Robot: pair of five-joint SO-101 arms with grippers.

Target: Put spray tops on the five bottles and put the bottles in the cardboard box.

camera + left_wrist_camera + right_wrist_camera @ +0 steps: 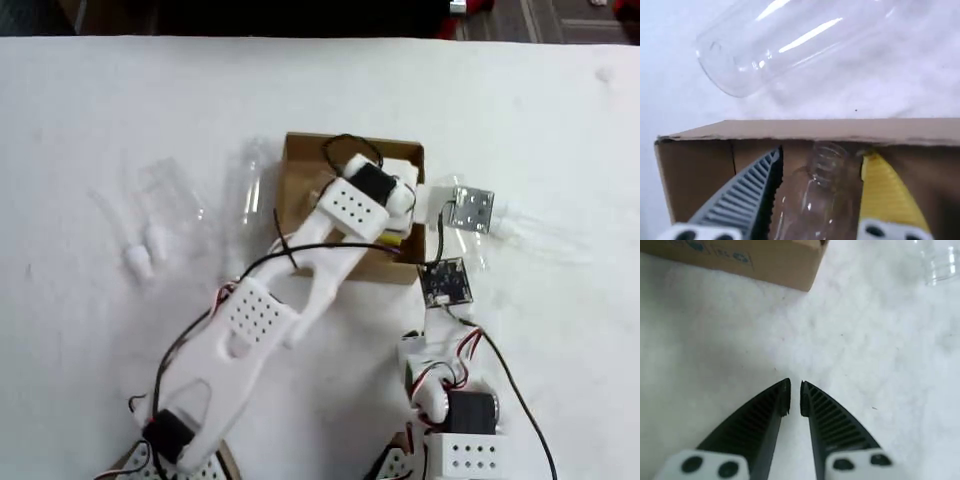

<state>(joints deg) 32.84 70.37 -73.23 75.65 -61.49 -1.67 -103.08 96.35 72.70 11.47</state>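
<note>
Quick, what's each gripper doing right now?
Left gripper: closed on a clear bottle inside the cardboard box.
Right gripper: closed, empty, over the table.

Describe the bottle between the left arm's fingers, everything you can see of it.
The clear bottle looks like transparent plastic, with a bare threaded neck. It sits inside the cardboard box, neck toward its wall, between the left gripper's grey and yellow fingers, which seem to clamp its sides.
</note>
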